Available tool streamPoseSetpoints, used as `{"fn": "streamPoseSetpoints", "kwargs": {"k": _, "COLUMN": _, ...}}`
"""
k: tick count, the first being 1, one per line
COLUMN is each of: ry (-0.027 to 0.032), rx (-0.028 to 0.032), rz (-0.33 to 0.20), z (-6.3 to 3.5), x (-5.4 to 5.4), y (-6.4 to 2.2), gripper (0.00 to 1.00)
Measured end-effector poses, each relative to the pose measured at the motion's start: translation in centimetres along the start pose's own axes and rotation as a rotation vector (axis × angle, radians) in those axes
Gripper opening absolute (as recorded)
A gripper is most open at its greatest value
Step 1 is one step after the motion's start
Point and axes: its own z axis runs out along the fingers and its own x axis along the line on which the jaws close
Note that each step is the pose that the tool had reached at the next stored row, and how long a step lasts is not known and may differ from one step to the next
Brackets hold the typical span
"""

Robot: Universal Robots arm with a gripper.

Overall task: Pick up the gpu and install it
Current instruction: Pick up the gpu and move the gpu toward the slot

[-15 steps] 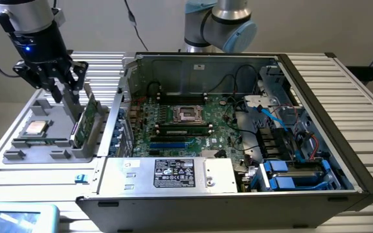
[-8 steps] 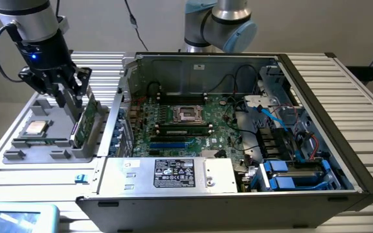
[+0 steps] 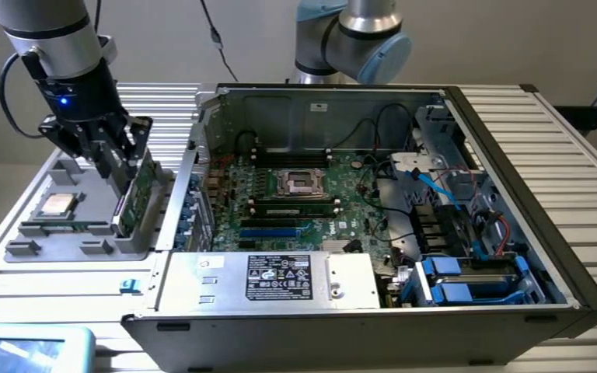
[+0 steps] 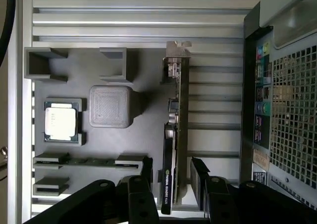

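The hand [image 3: 122, 158] is hovering with its fingers apart, one on each side of the gpu [image 3: 137, 194]; the gpu is standing on edge in the gray tray [image 3: 29, 250] beside the computer case [image 3: 521, 186]; closing off-centre is probably risking tipping or scraping the card.

gpu [image 3: 137, 194] upright in tray [image 3: 19, 252], tray at the exterior view's left of computer case [image 3: 277, 330], gripper [image 3: 117, 162] astride gpu

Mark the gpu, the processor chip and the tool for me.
gpu [image 4: 176, 120], wrist view, middle of its upturned edge.
processor chip [image 4: 61, 123], wrist view, centre of its silver lid.
tool [image 4: 171, 163], wrist view, midway between its fingertips.
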Motion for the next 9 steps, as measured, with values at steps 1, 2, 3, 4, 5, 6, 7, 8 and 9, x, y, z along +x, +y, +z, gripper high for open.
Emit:
{"fn": "streamPoseSetpoints", "kwargs": {"k": 1, "ry": 0.0001, "rx": 0.0001, "rz": 0.0, "z": 0.17, "x": 0.0, "y": -0.01, "gripper": 0.43}}
{"fn": "streamPoseSetpoints", "kwargs": {"k": 2, "ry": 0.0, "rx": 0.0, "rz": 0.0, "z": 0.35, "x": 0.0, "y": -0.02, "gripper": 0.43}}
{"fn": "streamPoseSetpoints", "kwargs": {"k": 3, "ry": 0.0001, "rx": 0.0, "rz": 0.0, "z": 0.53, "x": 0.0, "y": -0.03, "gripper": 0.43}}
{"fn": "streamPoseSetpoints", "kwargs": {"k": 4, "ry": 0.0, "rx": 0.0, "rz": 0.0, "z": 0.71, "x": 0.0, "y": -0.03, "gripper": 0.43}}
{"fn": "streamPoseSetpoints", "kwargs": {"k": 5, "ry": 0.0001, "rx": 0.0, "rz": -0.001, "z": 0.9, "x": 0.0, "y": -0.04, "gripper": 0.43}}
{"fn": "streamPoseSetpoints", "kwargs": {"k": 6, "ry": 0.0, "rx": 0.0, "rz": -0.001, "z": 1.09, "x": 0.0, "y": -0.05, "gripper": 0.43}}
{"fn": "streamPoseSetpoints", "kwargs": {"k": 7, "ry": 0.0001, "rx": 0.0001, "rz": -0.001, "z": 1.26, "x": 0.0, "y": -0.06, "gripper": 0.43}}
{"fn": "streamPoseSetpoints", "kwargs": {"k": 8, "ry": 0.0002, "rx": 0.0002, "rz": -0.001, "z": 1.44, "x": 0.0, "y": -0.08, "gripper": 0.43}}
{"fn": "streamPoseSetpoints", "kwargs": {"k": 9, "ry": 0.0002, "rx": 0.0002, "rz": -0.002, "z": 1.63, "x": 0.0, "y": -0.09, "gripper": 0.43}}
